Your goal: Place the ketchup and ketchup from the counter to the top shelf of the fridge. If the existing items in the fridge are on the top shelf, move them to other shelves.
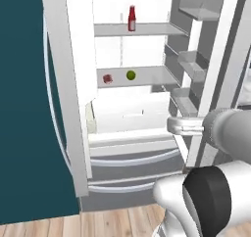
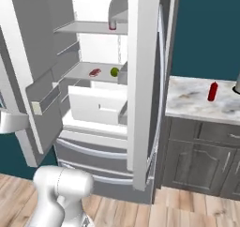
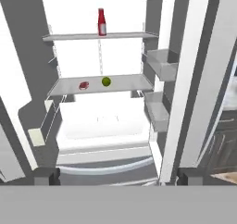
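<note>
your gripper (image 3: pixel 115 177) hangs with fingers apart, holding nothing, facing the open fridge (image 1: pixel 73 108). one ketchup (image 1: pixel 131 18) stands mid top shelf (image 1: pixel 152 29); the other ketchup (image 2: pixel 213 91) stands on the counter (image 2: pixel 187 102), about midway between its front and back edges.

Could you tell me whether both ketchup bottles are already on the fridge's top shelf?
No, one ketchup bottle stands on the counter; the other bottle is on the top shelf.
</note>
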